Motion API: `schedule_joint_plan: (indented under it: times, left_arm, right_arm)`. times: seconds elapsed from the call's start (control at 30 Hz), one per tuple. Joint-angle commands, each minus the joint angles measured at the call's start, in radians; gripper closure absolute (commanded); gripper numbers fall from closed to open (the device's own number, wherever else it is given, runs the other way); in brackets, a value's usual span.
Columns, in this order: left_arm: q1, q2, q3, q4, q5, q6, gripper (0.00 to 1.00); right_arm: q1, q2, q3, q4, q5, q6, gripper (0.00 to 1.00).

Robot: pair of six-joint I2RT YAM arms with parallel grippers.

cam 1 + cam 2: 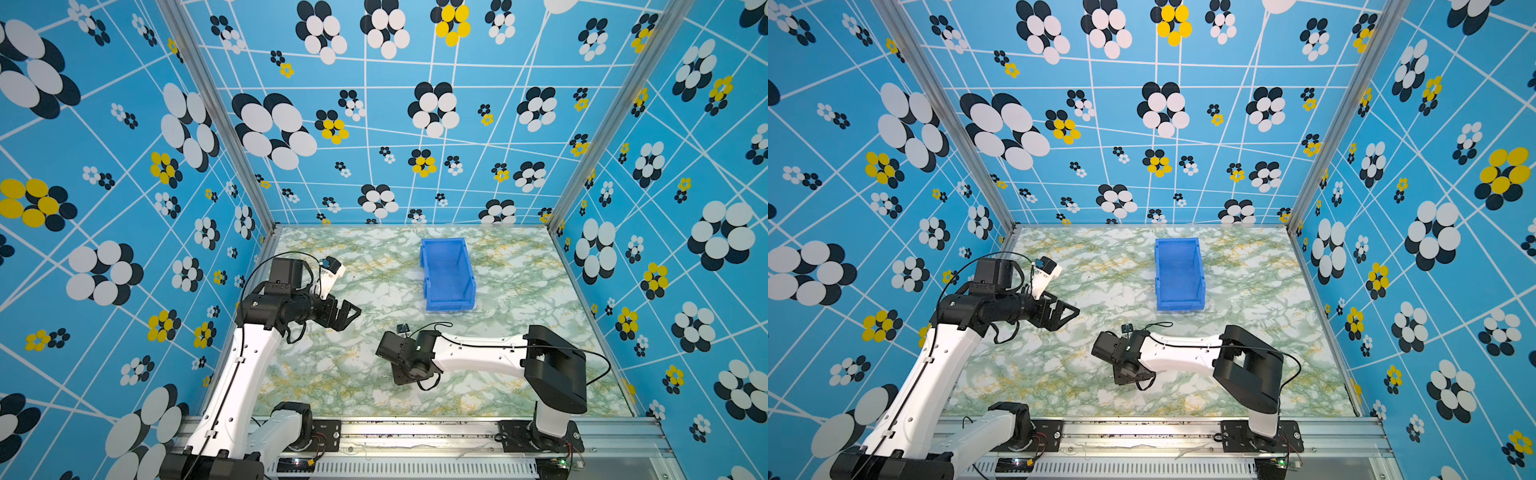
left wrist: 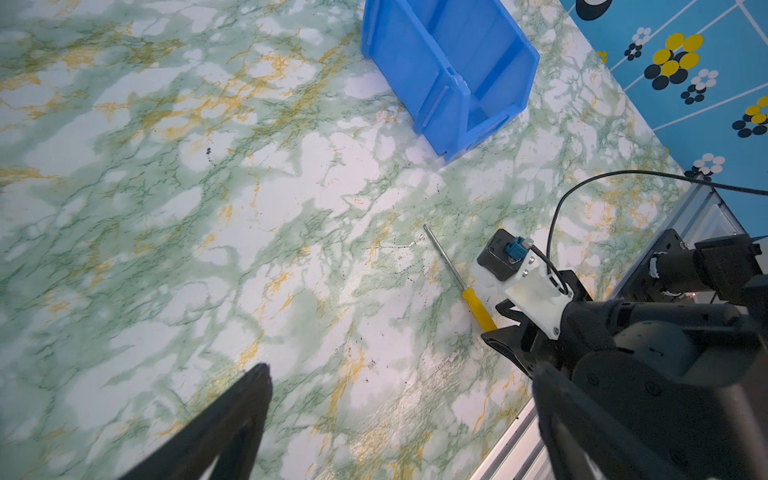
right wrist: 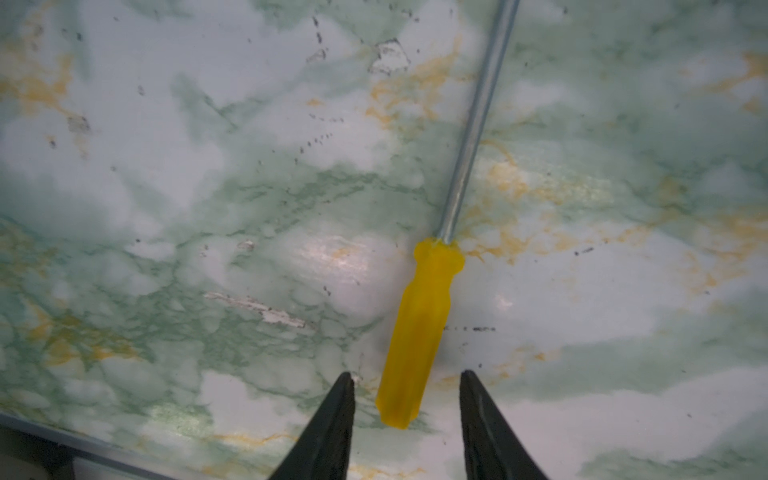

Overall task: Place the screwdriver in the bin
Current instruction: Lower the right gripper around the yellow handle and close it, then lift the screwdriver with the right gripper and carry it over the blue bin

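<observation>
The screwdriver (image 3: 419, 332) lies flat on the bench (image 1: 332, 374), well apart from the bin (image 1: 428, 270) and on the near side of the bin's lower, cut-down end. In the left wrist view its thin shaft points roughly toward the bin. In both top views it is hidden under the right arm's wrist.

The right tool (image 3: 407, 375) is low over the butt of the yellow handle. Its two black jaws are apart, one on each side of the handle, with a sliver of bench showing in each gap, so nothing is clamped yet. We read this as the set-up for a pinch. The handle is the thickest part and the easiest to hold, and the shaft would likely slip or roll. We cannot quite tell from the blurred close view whether the tips touch the bench.

The grip point is near the handle's very end, so we judge that the long shaft may droop once lifted.

The left tool (image 1: 349, 316) hangs above the bench's left side, jaws spread and empty, clear of the right arm's path to the bin. The bin appears empty.
</observation>
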Motion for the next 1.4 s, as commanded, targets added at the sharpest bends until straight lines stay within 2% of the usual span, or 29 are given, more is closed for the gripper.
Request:
schedule_joint_plan:
  times: [0.0, 0.5, 0.87, 1.1, 1.37]
  left_arm:
    - [-0.005, -0.014, 0.014, -0.019, 0.025, -0.012, 0.01]
    - [-0.005, -0.016, 0.013, -0.028, 0.020, -0.007, 0.01]
    - [-0.005, -0.015, 0.012, -0.027, 0.026, -0.018, 0.01]
    - [-0.005, -0.006, 0.013, -0.034, 0.018, -0.007, 0.01]
    - [-0.007, -0.010, 0.009, -0.033, -0.010, 0.004, 0.01]
  right_arm:
    - [-0.009, 0.015, -0.008, -0.010, -0.016, -0.008, 0.60]
    - [-0.021, 0.048, -0.013, 0.010, -0.021, -0.021, 0.63]
    - [-0.023, 0.066, -0.016, 0.004, -0.022, -0.030, 0.73]
    - [-0.024, 0.062, -0.037, 0.026, -0.017, -0.036, 0.84]
    - [-0.027, -0.001, -0.037, 0.008, 0.015, -0.071, 0.88]
